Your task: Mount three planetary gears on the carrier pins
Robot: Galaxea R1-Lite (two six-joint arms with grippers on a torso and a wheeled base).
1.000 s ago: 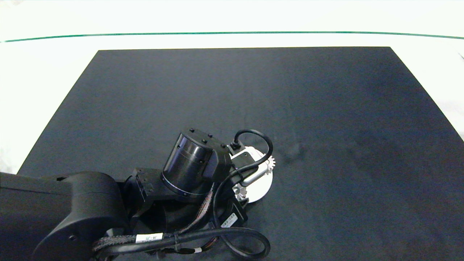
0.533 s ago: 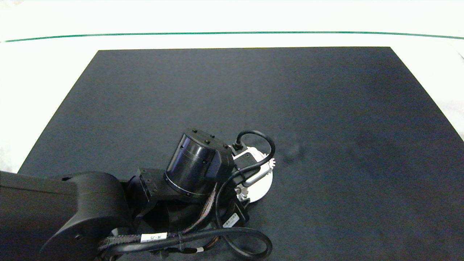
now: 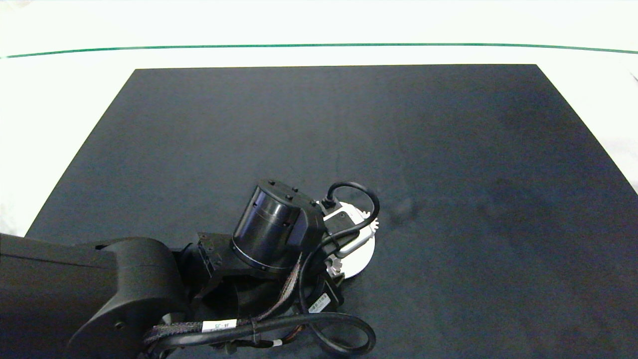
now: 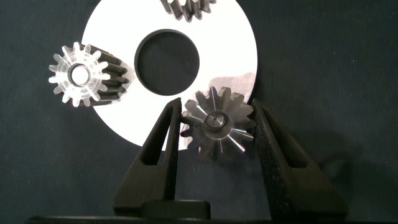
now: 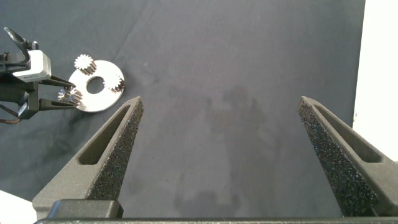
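Currently left gripper (image 4: pixel 215 127) fingers clamp the third gear (image 4: pixel 217 122) by its teeth at the disc (image 4: pixel 224 46) rim, bore clear for the pin. Two gears already seated. Right gripper (image 5: pixel 221 152) parked apart, fingers spread, empty.

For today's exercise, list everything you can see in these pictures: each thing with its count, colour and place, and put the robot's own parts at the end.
Planetary gears: three, silver. One sits between the left tool's fingers at the disc's edge; one stands at another edge of the disc; one is cut off by the left wrist view's edge.
Carrier disc: one, white, round with a large centre hole, lying on the mat.
Carrier pins: none can be made out; the gears cover those spots.
Mat: one, dark, covering most of the table.
Table: one, white, with a green line along its far side.
Left tool: shut on the gear over the disc.
Right tool: open, above bare mat, away from the disc.
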